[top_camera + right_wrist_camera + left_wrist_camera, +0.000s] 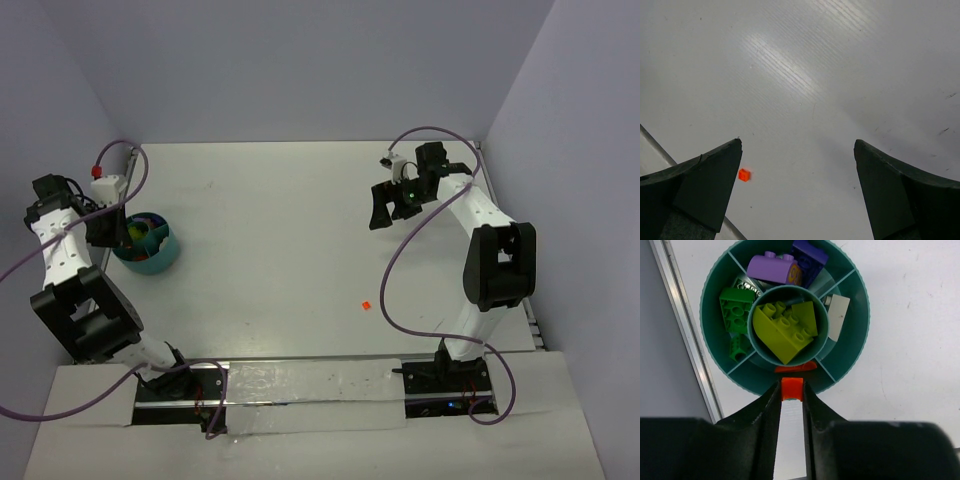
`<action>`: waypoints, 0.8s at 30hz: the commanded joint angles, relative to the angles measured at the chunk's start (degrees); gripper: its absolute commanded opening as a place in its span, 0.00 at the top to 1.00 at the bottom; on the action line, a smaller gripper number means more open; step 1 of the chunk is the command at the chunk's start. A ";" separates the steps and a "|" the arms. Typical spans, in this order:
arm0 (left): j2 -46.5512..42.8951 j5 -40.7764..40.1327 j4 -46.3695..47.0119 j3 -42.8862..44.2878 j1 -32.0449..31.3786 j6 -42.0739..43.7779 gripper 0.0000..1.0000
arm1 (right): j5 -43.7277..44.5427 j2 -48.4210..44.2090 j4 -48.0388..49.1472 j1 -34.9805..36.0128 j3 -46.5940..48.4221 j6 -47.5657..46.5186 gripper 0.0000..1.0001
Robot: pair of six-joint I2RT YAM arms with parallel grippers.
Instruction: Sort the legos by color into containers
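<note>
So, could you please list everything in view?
teal divided bowl: one, table's left side
lime green bricks: apparently two, centre cup
dark green bricks: two, compartment left in wrist view
purple bricks: two, light and dark, top compartment
white piece: one, right compartment
orange piece: one, bottom compartment
loose orange brick: one, near table's front edge
held orange brick: one, over bowl's near rim
left pincer: black, gripping that brick
right pincer: black, open, above table

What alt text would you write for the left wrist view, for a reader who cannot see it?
The left gripper pinches an orange brick at the rim of a divided teal bowl holding lime, purple, dark green, white and orange pieces.
</note>
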 commanded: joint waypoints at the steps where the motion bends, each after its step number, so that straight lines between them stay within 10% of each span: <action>1: 0.94 -1.05 2.73 1.83 -0.60 -1.44 0.67 | 0.35 0.48 -0.53 0.59 2.70 -1.01 0.00; 16: -3.09 -2.11 1.64 -3.38 -0.56 2.04 0.69 | 0.09 -0.27 -0.53 0.59 1.86 -1.19 0.00; 24: -6.86 11.60 -5.85 4.79 -0.35 7.79 0.09 | 0.23 -0.94 -0.44 0.54 1.60 -1.14 0.00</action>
